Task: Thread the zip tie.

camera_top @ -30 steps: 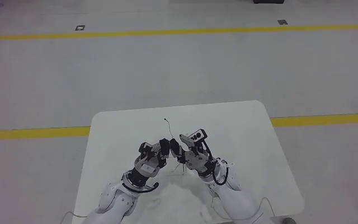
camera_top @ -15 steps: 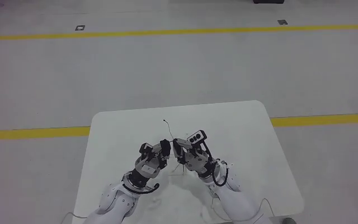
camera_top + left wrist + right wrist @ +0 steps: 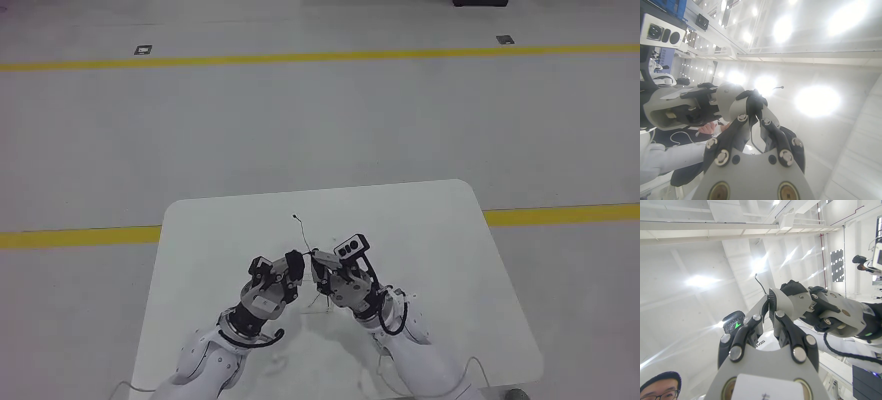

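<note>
Above the smooth white worktop [image 3: 200, 260], the left claw [image 3: 291, 268] and right claw [image 3: 317, 264] meet tip to tip. Each is pinched closed on the thin black zip tie [image 3: 300, 234], whose curved tail projects beyond them.

Tips nose to nose, open tabletop all round

The left gripper [image 3: 296, 263] and right gripper [image 3: 316, 262] meet tip to tip above the near middle of the table [image 3: 440, 225]. Both pinch the zip tie [image 3: 301, 236], so there is no way through between them. The tie's free end pokes out toward the far edge, a thin snag on that side. Past it and out to either side, broad white tabletop gives an arm room to swing. Both forearms crowd the near side.
</note>
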